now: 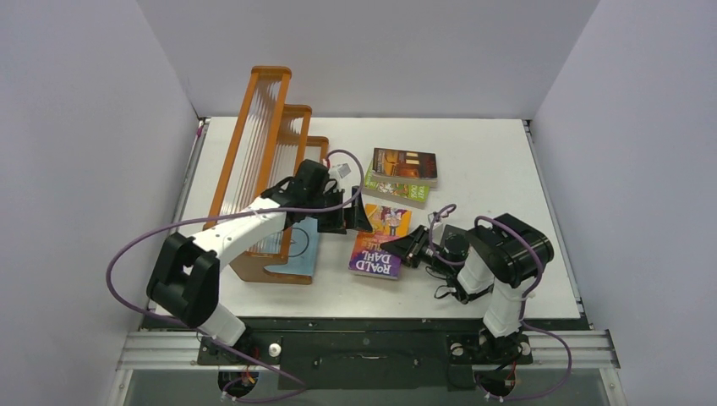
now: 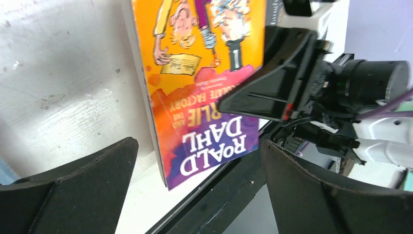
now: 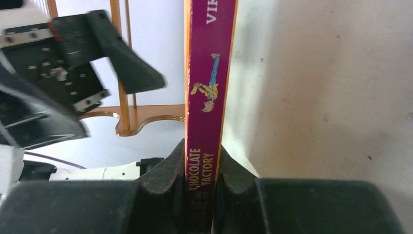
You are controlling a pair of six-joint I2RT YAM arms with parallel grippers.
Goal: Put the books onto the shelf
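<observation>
On your far left stands the shelf (image 1: 264, 152), its three orange-brown tiers stepping down toward the table's (image 1: 490, 279) middle. A light blue book (image 1: 306, 245) with a black drawing leans at the lowest tier's near end; no lettering on it can be read.

Next comes your left gripper (image 1: 347, 222). Its fingers (image 2: 73, 195) are spread wide with nothing clamped. In the left wrist view the Roald Dahl book (image 1: 379, 243) shows between them without touching either one.

That book lies near the table's middle, cover up, just right of the left gripper. Upside down in the left wrist view, the cover reads "ROALD DAHL" in white on purple, and above it part of a title ending in "FACTORY". The purple spine reads "CHOCOLATE FACTORY", with "VIK" at its far end. You cannot tell whether the book is lifted off the table.

Your right gripper (image 1: 412, 248) is clamped on the book's right edge, with its fingers (image 3: 163, 183) pressed on either side of the spine.

Farther back lie a dark brown-orange book (image 1: 404, 164) and, touching its near edge, a bright green book (image 1: 396, 192). Their print is too small to read.
</observation>
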